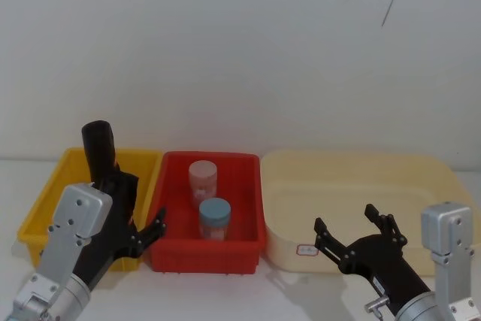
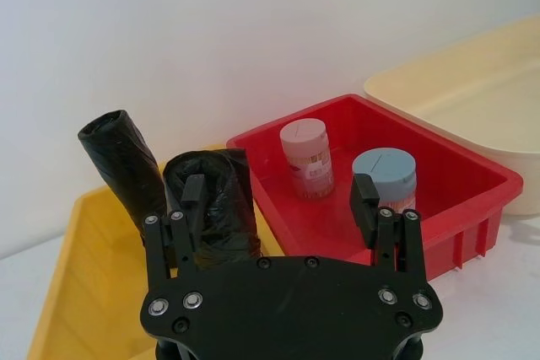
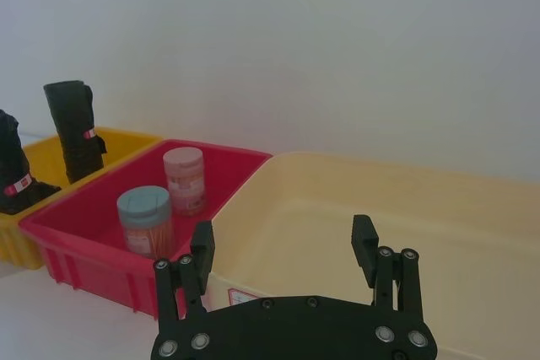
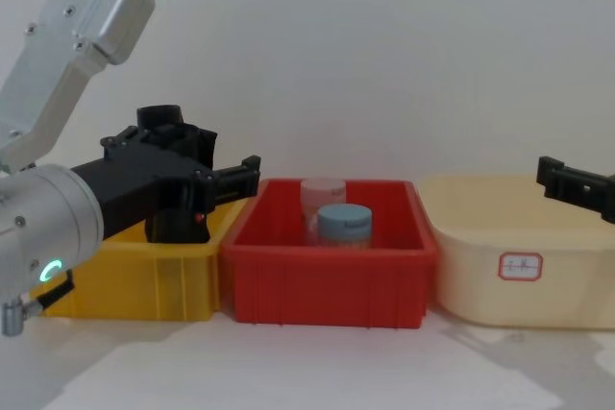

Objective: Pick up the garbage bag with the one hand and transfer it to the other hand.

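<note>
Left hand (image 2: 278, 190) by garbage bag (image 2: 221, 208), right hand (image 3: 283, 233) by labelled bin (image 3: 472, 200)

Standing upright in a yellow plastic bin (image 2: 76, 292): tight black cylinder roll of plastic garbage bags (image 2: 221, 217), crinkled, small red mark on its side. Behind it, leaning, a twin black roll (image 2: 122, 166). Raised just before the nearer roll, the black long-fingered left end effector (image 2: 278, 196), fingers spread wide, gripping nothing. By a cream plastic tub (image 3: 472, 208), the black right end effector (image 3: 283, 238), likewise spread, well apart from both rolls.
</note>
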